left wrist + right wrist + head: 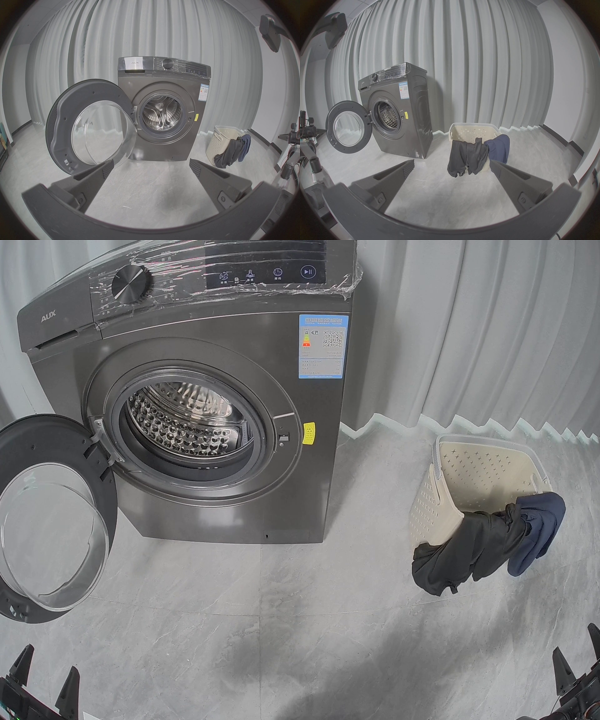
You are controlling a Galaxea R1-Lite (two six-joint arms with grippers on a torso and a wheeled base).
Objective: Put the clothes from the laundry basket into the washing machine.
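Head view: the washing machine (206, 427) stands far left, its door (50, 521) swung wide open to the left. The laundry basket (487, 471) sits on the floor (312, 627) at right, with a black garment (469, 549) and a navy garment (537, 527) hanging over its near rim. The left gripper (45, 677) and right gripper (576, 655) sit at the near edge. Left wrist view: the left gripper (150, 165) is spread wide, holding nothing. Right wrist view: the right gripper (451, 164) is likewise spread wide and holds nothing, facing the basket.
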